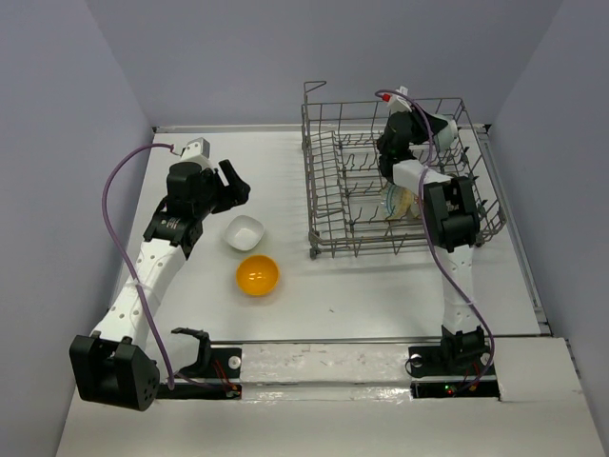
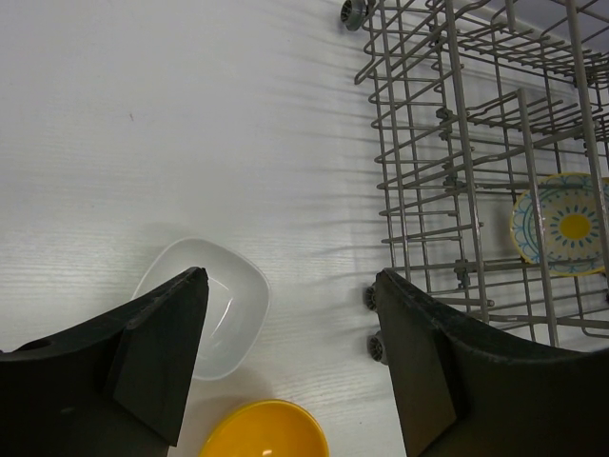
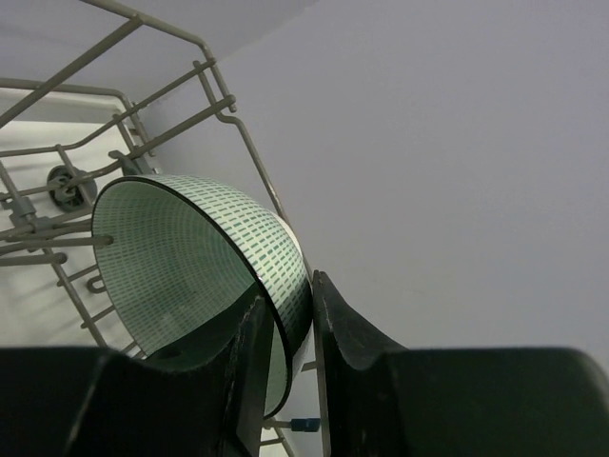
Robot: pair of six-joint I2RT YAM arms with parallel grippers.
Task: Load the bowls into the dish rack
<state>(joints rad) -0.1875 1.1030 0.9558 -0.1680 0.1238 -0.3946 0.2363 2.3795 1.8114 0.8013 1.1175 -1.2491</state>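
The grey wire dish rack [image 1: 381, 249] stands at the right of the table. My right gripper [image 1: 422, 129] reaches into its far right corner, shut on the rim of a pale teal bowl [image 3: 190, 257] with green dashes, held tilted on edge against the rack wires [image 3: 219, 95]. A blue-rimmed bowl with a yellow flower [image 1: 400, 202] leans inside the rack [image 2: 447, 143], also in the left wrist view [image 2: 566, 224]. My left gripper [image 1: 233, 186] is open and empty above a white squarish bowl [image 1: 245, 231] and an orange-yellow bowl [image 1: 258, 275]. Both show below its fingers [image 2: 224, 300] [image 2: 266, 433]. Other bowls are out of view.
The rack's small wheels [image 2: 373, 297] sit near my left gripper's right finger [image 2: 419, 343]. A raised ledge [image 1: 381, 362] runs along the near edge by the arm bases. Grey walls close in the back and sides.
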